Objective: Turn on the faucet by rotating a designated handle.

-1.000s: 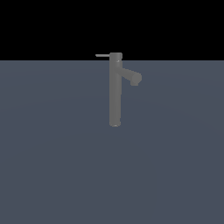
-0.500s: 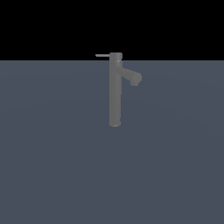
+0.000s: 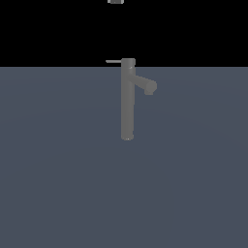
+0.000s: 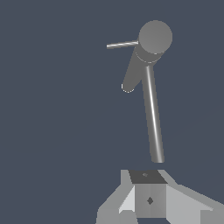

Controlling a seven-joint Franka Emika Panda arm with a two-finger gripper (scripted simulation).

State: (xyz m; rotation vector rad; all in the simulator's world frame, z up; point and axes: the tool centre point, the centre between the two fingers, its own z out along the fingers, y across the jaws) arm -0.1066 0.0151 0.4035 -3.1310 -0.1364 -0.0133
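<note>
- Flat slate-blue ground (image 3: pixel 58 184) filled the lower part of the exterior view, with plain black above it.
- The faucet (image 3: pixel 127 101) stood upright on that ground near the middle of the exterior view, a slim dull-grey column with a slightly wider cap at its top, the cap reaching just above the line where ground met black.
- A short, thicker spout (image 3: pixel 145 84) branched off just below the cap, angled downward toward the exterior view's right and ending in a rounded tip.
- The handle (image 3: pixel 113 61) was a thin, light rod projecting level from the cap toward the exterior view's left, on the opposite side from the spout.
- At the very top edge of the exterior view, a small grey piece of the gripper (image 3: pixel 116 1) showed, well above the faucet and touching nothing.
- From the wrist view, the camera looked down on the round cap, with the column running away from it to the ground and the handle and spout both sticking out from the top end.
- Pale grey blocky parts of the gripper body lay at the edge of the wrist view, apart from the faucet.
- Whether its fingers were apart or together could not be told from either view.
</note>
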